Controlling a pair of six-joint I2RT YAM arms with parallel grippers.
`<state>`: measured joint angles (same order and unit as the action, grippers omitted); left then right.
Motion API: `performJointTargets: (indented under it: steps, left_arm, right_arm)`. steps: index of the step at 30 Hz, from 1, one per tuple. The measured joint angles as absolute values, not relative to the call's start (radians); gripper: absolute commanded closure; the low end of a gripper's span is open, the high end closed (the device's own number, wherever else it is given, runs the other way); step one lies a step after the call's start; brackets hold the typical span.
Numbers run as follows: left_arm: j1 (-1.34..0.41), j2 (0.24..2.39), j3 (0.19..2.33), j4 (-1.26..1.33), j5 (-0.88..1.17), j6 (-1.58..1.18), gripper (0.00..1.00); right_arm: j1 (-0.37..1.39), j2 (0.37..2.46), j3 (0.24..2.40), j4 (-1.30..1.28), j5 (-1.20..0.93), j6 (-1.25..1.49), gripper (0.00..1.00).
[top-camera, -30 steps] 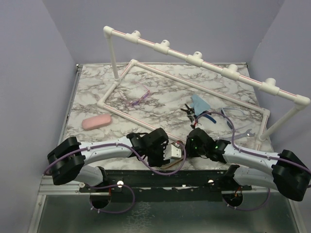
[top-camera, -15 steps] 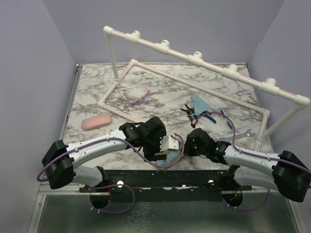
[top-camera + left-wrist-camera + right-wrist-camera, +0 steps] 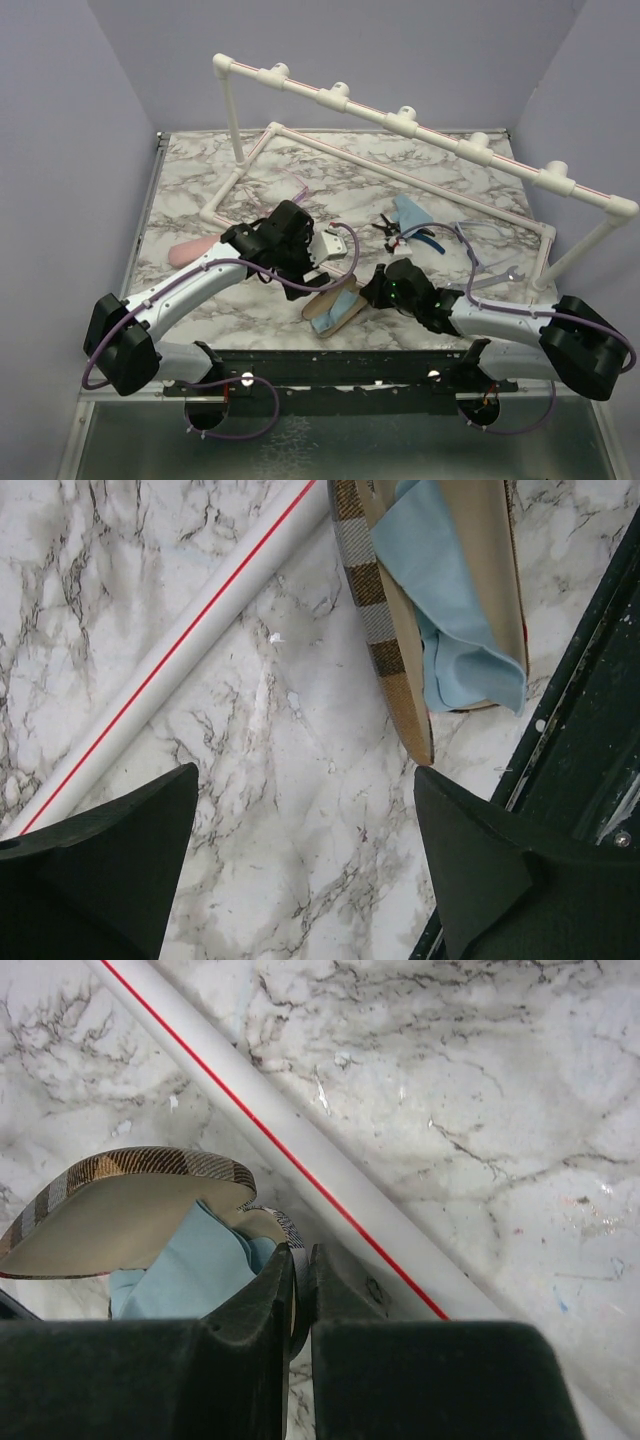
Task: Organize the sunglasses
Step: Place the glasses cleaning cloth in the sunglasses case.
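The brown plaid case [image 3: 335,308] lies open near the table's front edge with a light blue cloth [image 3: 450,610] inside. My right gripper [image 3: 372,290] is shut on the case's plaid rim [image 3: 303,1260]. My left gripper [image 3: 306,775] hangs open over bare marble just left of the case [image 3: 390,670], holding nothing. The blue-framed sunglasses [image 3: 478,232] lie at the right, inside the pipe frame. Only a thin pink bit of the pink-purple sunglasses [image 3: 296,181] shows behind my left arm.
A white PVC pipe frame [image 3: 400,120] stands over the back, and its floor pipe [image 3: 170,660] runs beside the case. Black-and-blue pliers [image 3: 405,235] and another blue cloth [image 3: 410,212] lie mid-table. A pink case [image 3: 190,250] peeks out at the left. The dark table edge [image 3: 590,710] is close.
My left gripper opened, let go of the plaid case and swung back and left. The case now lies open on the table. My right gripper closed on its rim.
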<state>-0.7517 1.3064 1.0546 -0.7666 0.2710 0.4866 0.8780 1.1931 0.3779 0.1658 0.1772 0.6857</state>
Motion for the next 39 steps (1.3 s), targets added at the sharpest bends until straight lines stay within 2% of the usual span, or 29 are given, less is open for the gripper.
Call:
performJointTargets:
  steps: [8,13,22,33,35,39]
  left_arm:
    - [-0.741,1.307,1.082,-0.825,0.232,0.437,0.11]
    - [-0.741,1.313,1.088,-0.775,0.225,0.4,0.12]
    - [-0.742,1.271,0.861,-0.475,0.221,0.252,0.11]
    - [-0.764,1.19,0.72,-0.334,0.301,0.202,0.15]
    - [-0.768,1.19,0.707,-0.318,0.306,0.202,0.2]
    - [-0.773,1.187,0.679,-0.295,0.289,0.204,0.37]
  right_arm:
    - [0.878,1.311,0.373,0.392,0.178,0.651,0.94]
    - [0.878,1.337,0.356,0.484,0.149,0.626,0.94]
    - [0.878,1.337,0.293,0.546,0.088,0.617,0.94]
    - [0.878,1.385,0.287,0.611,0.065,0.62,0.94]
    - [0.878,1.401,0.287,0.631,0.065,0.62,0.94]
    - [0.878,1.433,0.287,0.68,0.066,0.627,0.94]
